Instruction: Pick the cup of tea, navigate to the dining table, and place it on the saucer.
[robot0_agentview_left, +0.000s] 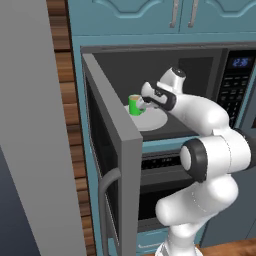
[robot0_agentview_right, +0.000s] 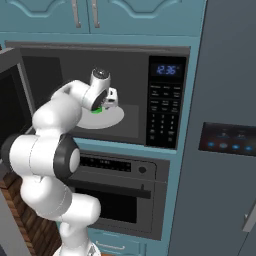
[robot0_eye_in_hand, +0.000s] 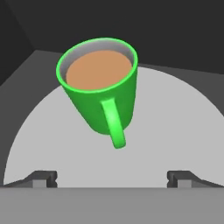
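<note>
The cup of tea (robot0_eye_in_hand: 103, 94) is a bright green mug with brown liquid, standing on the grey turntable (robot0_eye_in_hand: 175, 127) inside the open microwave. Its handle points toward the hand camera. In the left base view the cup of tea (robot0_agentview_left: 134, 104) sits just left of my gripper (robot0_agentview_left: 142, 104). In the right base view a sliver of the green cup of tea (robot0_agentview_right: 97, 109) peeks out under the hand. My gripper (robot0_eye_in_hand: 112, 178) is open, its fingertips (robot0_eye_in_hand: 43, 178) wide apart and short of the mug, touching nothing. The dining table and the saucer are out of view.
The microwave door (robot0_agentview_left: 112, 165) hangs open to the left, close beside my arm. The microwave's control panel (robot0_agentview_right: 165, 102) is at the right, an oven (robot0_agentview_right: 120, 190) sits below, and a tall grey fridge (robot0_agentview_right: 225, 140) stands at the far right.
</note>
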